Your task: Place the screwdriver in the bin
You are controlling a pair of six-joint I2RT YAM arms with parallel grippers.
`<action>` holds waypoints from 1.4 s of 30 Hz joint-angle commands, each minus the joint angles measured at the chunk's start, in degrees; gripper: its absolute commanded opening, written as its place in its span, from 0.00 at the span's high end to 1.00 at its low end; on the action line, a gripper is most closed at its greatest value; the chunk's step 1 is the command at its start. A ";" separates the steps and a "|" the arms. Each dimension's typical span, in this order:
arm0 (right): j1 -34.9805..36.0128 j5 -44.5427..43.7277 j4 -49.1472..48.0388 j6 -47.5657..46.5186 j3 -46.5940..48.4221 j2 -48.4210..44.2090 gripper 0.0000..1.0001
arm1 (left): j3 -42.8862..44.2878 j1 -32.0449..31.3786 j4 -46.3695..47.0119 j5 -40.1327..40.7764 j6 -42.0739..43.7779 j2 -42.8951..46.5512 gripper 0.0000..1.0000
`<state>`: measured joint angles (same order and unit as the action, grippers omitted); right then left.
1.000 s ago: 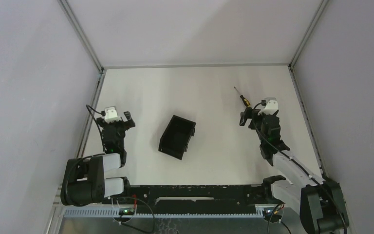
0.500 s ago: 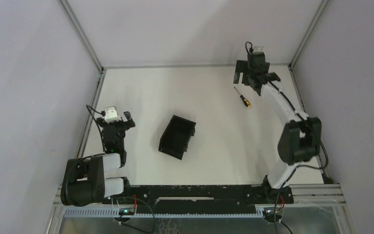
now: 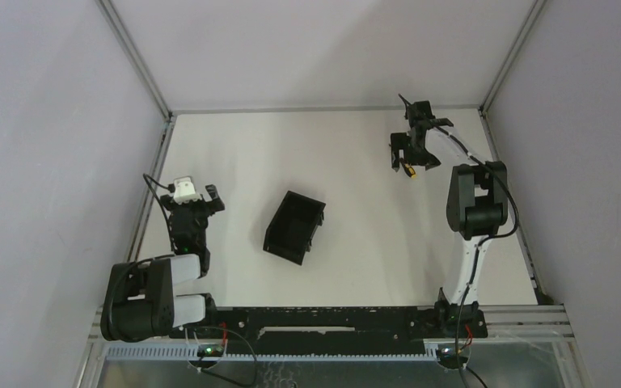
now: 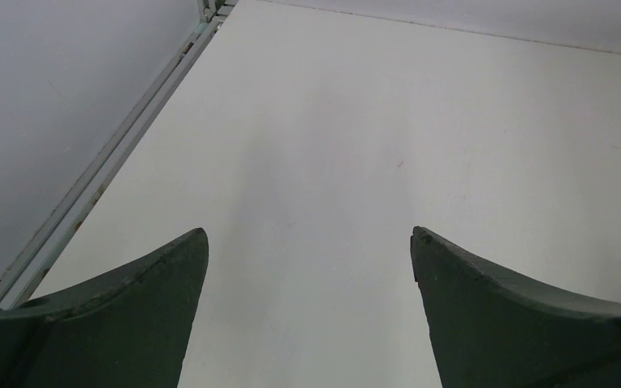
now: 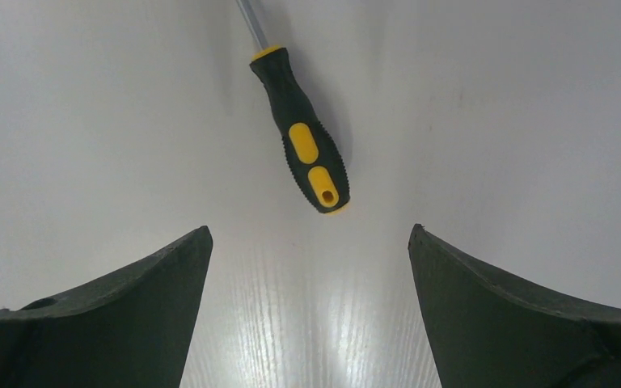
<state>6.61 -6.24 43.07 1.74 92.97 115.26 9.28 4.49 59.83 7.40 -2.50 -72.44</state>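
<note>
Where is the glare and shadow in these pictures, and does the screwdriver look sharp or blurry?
Right wrist view: the screwdriver is sharp, with a soft shadow beside it; a bright glare patch on the table sits just below the handle. Left wrist view: even light, no glare. Top view: the screwdriver is tiny and partly covered by the right gripper.

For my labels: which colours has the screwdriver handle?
The screwdriver handle: black and yellow; right wrist view.
</note>
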 commanded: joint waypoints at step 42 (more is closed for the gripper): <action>44.92 -6.53 -14.18 40.58 -15.03 -22.00 1.00 | 1.43 -0.43 1.36 0.60 1.10 0.37 0.00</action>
<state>48.05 -9.87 33.69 36.64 78.11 92.23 9.30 4.45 59.83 7.40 -2.50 -72.44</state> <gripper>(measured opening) 0.076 0.996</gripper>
